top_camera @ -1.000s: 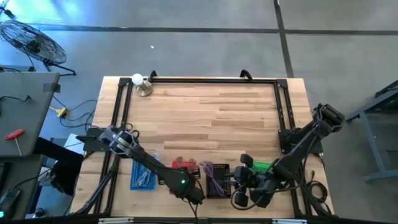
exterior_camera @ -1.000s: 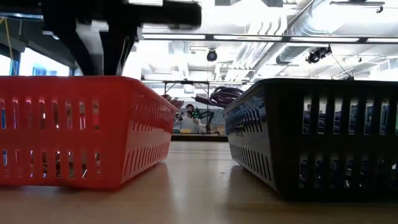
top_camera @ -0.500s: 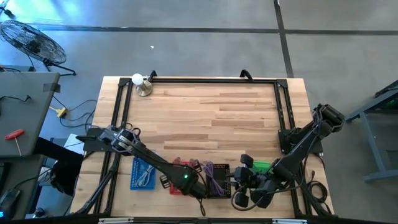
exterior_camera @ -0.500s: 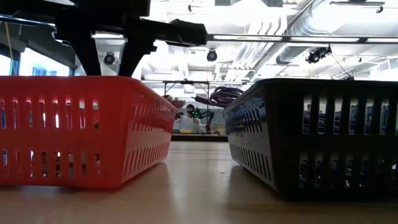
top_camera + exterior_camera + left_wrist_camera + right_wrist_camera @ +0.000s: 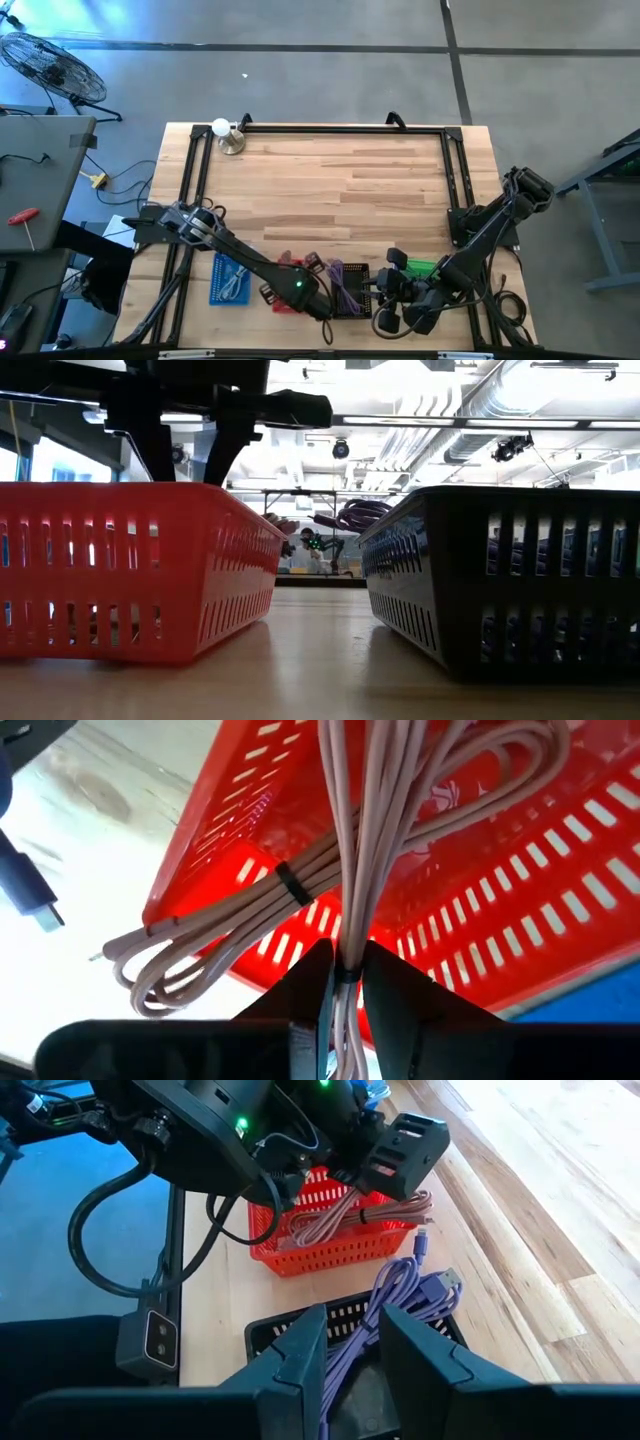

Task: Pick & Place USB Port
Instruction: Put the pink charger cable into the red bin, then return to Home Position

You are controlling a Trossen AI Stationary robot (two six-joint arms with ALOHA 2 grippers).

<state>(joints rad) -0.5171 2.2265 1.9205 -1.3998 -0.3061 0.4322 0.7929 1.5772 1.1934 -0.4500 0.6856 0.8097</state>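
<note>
The left pincer (image 5: 340,1005), angled down over the red basket (image 5: 520,890), grasps a pink cable (image 5: 300,890); the right pincer (image 5: 350,1342) is empty.

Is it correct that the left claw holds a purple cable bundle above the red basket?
Not quite: the cable bundle in the left claw is pink, not purple, as the left wrist view shows. It does hang above the red basket.

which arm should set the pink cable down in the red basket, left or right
Left, probably. The left gripper is shut on the pink cable right above the red basket. The right gripper holds nothing; the purple cable lies in the black basket.
</note>
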